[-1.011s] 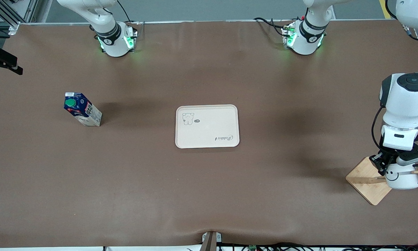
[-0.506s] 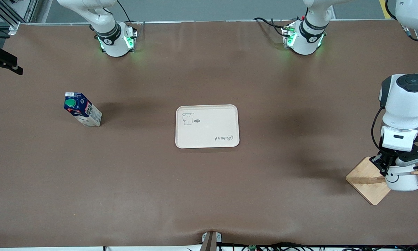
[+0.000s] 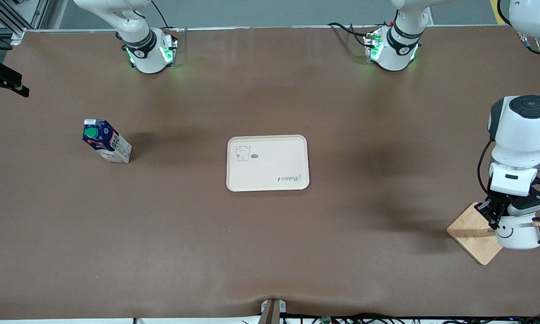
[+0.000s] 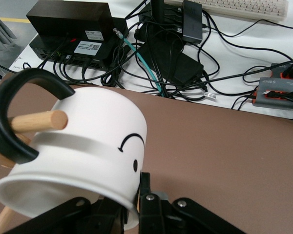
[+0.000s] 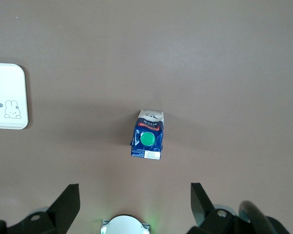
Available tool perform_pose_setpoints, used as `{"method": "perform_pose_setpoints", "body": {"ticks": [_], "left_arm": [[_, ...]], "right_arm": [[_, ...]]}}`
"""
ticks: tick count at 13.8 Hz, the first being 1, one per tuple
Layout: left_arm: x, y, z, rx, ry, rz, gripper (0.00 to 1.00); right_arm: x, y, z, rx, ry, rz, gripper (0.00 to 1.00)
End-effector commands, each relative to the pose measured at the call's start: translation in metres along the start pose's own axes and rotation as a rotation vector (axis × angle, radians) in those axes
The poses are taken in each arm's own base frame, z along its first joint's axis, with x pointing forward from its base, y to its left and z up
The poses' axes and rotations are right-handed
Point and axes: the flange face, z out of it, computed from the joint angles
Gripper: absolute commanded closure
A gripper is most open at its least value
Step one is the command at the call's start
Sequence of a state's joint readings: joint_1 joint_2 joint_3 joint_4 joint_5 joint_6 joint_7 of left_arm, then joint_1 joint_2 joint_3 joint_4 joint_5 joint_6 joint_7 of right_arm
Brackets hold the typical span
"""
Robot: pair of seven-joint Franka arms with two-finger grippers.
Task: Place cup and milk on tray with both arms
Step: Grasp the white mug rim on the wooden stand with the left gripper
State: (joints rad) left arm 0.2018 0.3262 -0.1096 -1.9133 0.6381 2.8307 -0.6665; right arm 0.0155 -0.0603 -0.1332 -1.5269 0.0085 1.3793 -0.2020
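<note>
1. Three views cover the brown table [image 3: 270, 252].
2. Front view: the flat cream rectangular tray [image 3: 267, 155] with a cartoon animal and script lettering lies at the table's middle. The tall blue-and-white milk carton [image 3: 106, 140] with a round green cap stands upright toward the right arm's end, well apart from the tray.
3. Front view: the left gripper [image 3: 499, 216] is at the left arm's end of the table, over a square wooden stand base [image 3: 472, 234]. Its jaws are closed on the rim of the small white smiley-face mug [image 3: 519, 231].
4. Left wrist view: the mug [image 4: 88, 146] is tilted, and a wooden peg [image 4: 36, 121] passes through its black loop handle [image 4: 19, 117]. The jaws pinch the mug's wall at the rim.
5. Right wrist view: the right gripper [image 5: 134, 204] hangs high over the carton [image 5: 148, 135], jaws spread wide and empty. One end of the tray [image 5: 7, 92] shows at the edge.
</note>
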Motion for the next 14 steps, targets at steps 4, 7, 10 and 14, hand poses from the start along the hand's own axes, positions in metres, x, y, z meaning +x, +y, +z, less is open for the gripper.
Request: {"method": "perform_pose_setpoints", "body": {"ticks": [4, 7, 10, 14], "left_arm": [[0.015, 0.029, -0.031, 0.073, -0.036, 0.071, 1.00], [0.022, 0.044, -0.047, 0.091, -0.050, 0.089, 1.00], [0.031, 0.061, -0.064, 0.130, -0.090, 0.110, 1.00], [0.033, 0.110, -0.098, 0.152, -0.164, 0.140, 1.00]], "right_arm": [[-0.001, 0.000, -0.005, -0.012, 0.007, -0.010, 0.00], [0.000, -0.001, -0.003, -0.011, 0.002, -0.012, 0.00], [-0.001, 0.000, -0.005, -0.010, 0.006, -0.011, 0.00], [0.003, 0.006, 0.002, -0.008, -0.006, 0.002, 0.00]]}}
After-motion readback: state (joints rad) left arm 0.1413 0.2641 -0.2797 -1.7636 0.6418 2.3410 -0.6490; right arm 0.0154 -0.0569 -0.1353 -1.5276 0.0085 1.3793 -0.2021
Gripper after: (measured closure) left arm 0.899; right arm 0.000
